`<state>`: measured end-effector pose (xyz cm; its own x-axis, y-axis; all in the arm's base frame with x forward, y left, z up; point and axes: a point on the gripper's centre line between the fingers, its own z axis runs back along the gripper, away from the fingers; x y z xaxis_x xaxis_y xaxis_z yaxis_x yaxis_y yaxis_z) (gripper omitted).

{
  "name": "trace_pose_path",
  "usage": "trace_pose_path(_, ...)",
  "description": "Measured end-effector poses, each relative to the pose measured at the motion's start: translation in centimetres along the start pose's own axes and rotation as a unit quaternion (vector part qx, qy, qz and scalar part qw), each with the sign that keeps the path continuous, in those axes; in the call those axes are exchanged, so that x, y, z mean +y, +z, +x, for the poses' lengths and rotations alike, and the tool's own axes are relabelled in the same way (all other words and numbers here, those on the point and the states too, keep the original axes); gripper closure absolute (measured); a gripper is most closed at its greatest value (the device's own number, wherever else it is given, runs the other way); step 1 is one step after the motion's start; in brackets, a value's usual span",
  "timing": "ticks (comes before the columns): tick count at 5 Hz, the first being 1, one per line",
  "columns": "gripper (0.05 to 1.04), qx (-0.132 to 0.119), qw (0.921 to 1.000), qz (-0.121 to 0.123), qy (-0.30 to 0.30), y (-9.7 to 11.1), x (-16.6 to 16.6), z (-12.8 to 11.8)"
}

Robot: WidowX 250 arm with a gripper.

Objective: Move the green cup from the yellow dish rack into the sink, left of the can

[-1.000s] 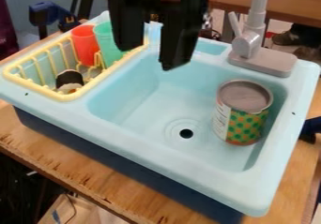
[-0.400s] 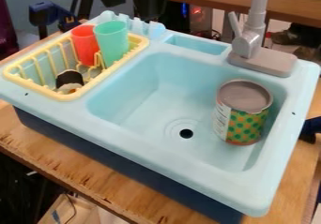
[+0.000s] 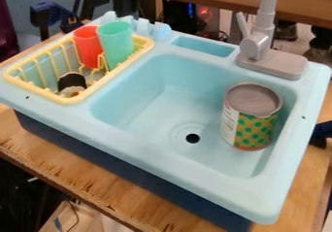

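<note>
At the top edge, left of centre, my gripper (image 3: 112, 8) hangs behind the dish rack, its two black fingers spread with nothing between them. Nearest to it is the green cup (image 3: 115, 44), upright in the yellow rack (image 3: 70, 100) beside a red cup (image 3: 88, 46). A small black and white object (image 3: 71, 83) lies in the rack's front part. In the right side of the light blue sink basin (image 3: 149, 114) stands a can (image 3: 252, 115) with a green and orange dotted label and a grey top.
A grey faucet (image 3: 258, 46) rises from the sink's back right corner. The sink sits on a wooden table (image 3: 77, 170). A blue clamp (image 3: 48, 13) is at the back left, and a dark blue object (image 3: 322, 133) is at the right edge.
From above the back of the basin, my gripper has moved left and back to the top edge, uncovering the sink's rear rim. The cups and the can have stayed put.
</note>
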<state>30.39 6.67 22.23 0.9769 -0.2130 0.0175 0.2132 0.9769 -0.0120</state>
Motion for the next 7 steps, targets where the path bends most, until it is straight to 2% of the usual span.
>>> trace_pose_path(1, 0.083, -0.025, 0.9992, -0.021, -0.023, -1.0, 1.4, 0.7)
trace_pose_path(2, 0.083, -0.031, 0.9986, -0.036, -0.022, -2.3, 2.1, 1.4)
trace_pose_path(4, 0.083, -0.016, 0.9989, -0.043, -0.009, -4.1, 2.9, 3.0)
trace_pose_path(5, 0.123, 0.005, 0.9988, -0.047, -0.014, -5.5, 2.4, 3.6)
trace_pose_path(6, 0.396, 0.005, 0.9989, -0.044, -0.011, -5.8, 2.1, 3.9)
trace_pose_path(7, 0.686, 0.018, 0.9991, -0.039, -0.003, -6.4, 2.1, 3.6)
